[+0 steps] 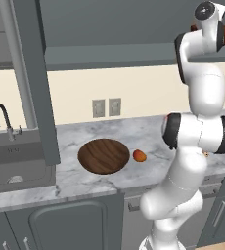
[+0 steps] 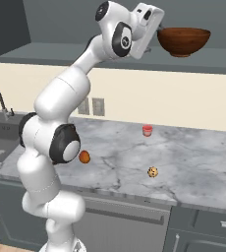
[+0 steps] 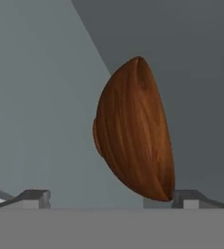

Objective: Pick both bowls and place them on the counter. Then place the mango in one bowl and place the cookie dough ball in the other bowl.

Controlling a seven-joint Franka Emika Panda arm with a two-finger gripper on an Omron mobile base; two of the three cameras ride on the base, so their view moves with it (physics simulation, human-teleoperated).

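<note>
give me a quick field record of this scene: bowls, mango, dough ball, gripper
dark bowl: upright on the counter, right of the sink
red-brown bowl: up in the open cabinet, in front of the gripper
mango: on the counter, just right of the dark bowl, apart from it
dough ball: on the counter, near its front edge
red cup: on the counter, nearer the wall
gripper: open, raised to the red-brown bowl, holding nothing

A cream wall (image 1: 134, 83) carries two grey outlets (image 1: 106, 107) beneath dark grey upper cabinets (image 1: 109, 29). At left sit a sink (image 1: 16, 166) and a curved dark faucet (image 1: 2, 119), above dark grey lower cabinets (image 1: 70, 224).
</note>
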